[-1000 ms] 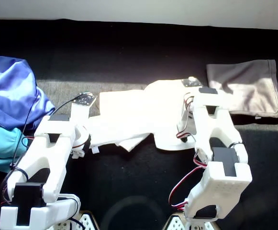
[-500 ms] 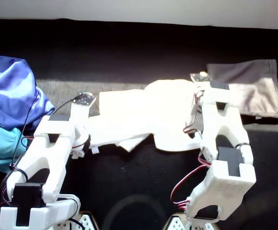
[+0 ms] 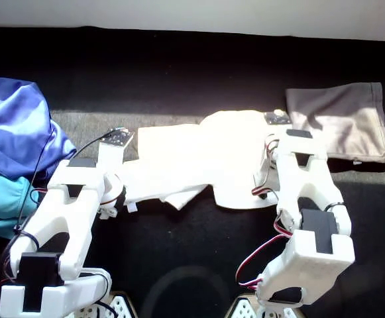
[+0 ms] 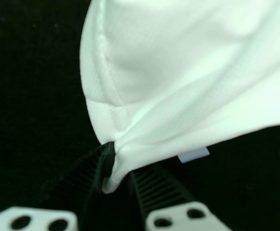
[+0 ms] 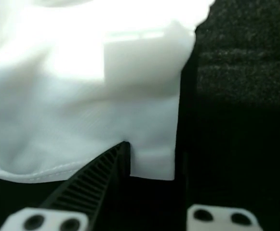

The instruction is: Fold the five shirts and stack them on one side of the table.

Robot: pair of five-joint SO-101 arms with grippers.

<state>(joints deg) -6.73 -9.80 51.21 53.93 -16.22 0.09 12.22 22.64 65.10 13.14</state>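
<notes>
The white shirt (image 3: 199,156) lies spread across the middle of the table (image 3: 179,59), my left gripper (image 4: 114,168) clamped on one end and my right gripper (image 5: 152,163), jaws apart, straddling the opposite edge, apparently so I can fold it.

The white fabric shirt (image 4: 193,72) runs off frame ahead of my left gripper (image 4: 115,168) and blurs ahead of my right gripper (image 5: 152,154); outboard of the left, a crumpled blue shirt (image 3: 13,126) is cropped.
</notes>
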